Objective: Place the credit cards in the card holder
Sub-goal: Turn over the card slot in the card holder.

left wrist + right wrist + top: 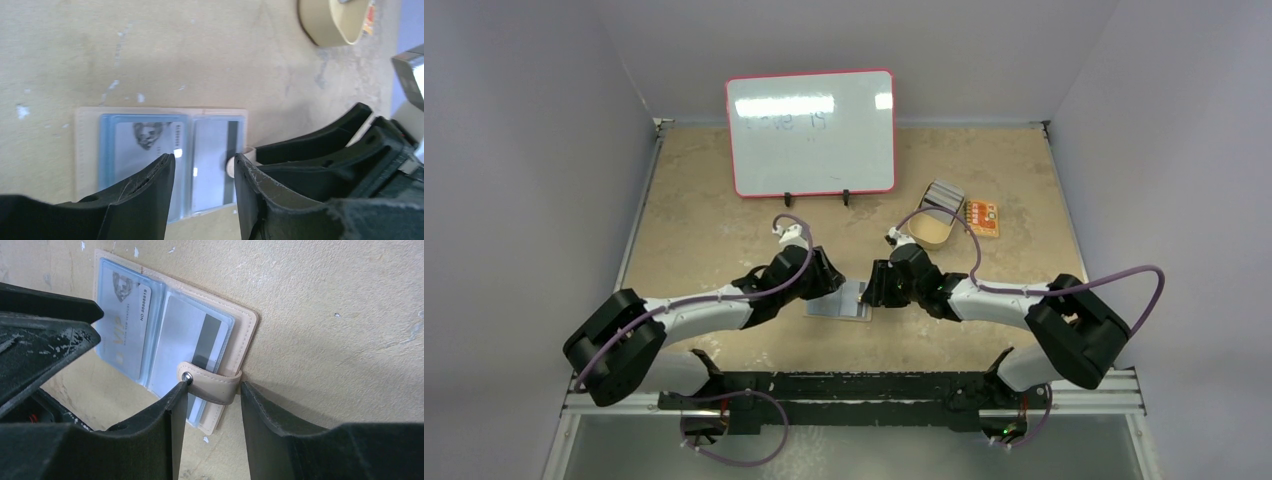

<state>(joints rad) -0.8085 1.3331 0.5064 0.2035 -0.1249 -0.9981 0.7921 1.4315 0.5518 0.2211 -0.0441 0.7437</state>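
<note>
The small tan folding card holder (pixel 246 330) is lying open and flat on the speckled beige table (pixel 704 220), in the middle between the two arms. Its clear sleeves are facing up. A light blue plastic card with a little picture (pixel 127 315) is sitting in one sleeve. A pale grey card with a black stripe (pixel 195 335) is sitting in the sleeve beside it. Both cards are staying inside the tan edges.

The left gripper (pixel 205 162) is hanging over the card holder's far edge. Its fingers are standing apart and nothing is between them.

The right gripper (pixel 214 387) is reaching in from the other side. The tan snap tab (pixel 222 386) is lying between its two fingers, and one finger is touching the silver button. I cannot tell whether the fingers are squeezing the tab or only sitting around it.

More cards (pixel 944 195) are leaning in the tan oval dish (pixel 929 232), far back on the right, well apart from the card holder. A small orange thing (pixel 982 217) is lying just beside the dish. The red-edged whiteboard (pixel 811 132) is standing at the back. Bare table is showing between the whiteboard and the grippers, and off to the left too.
</note>
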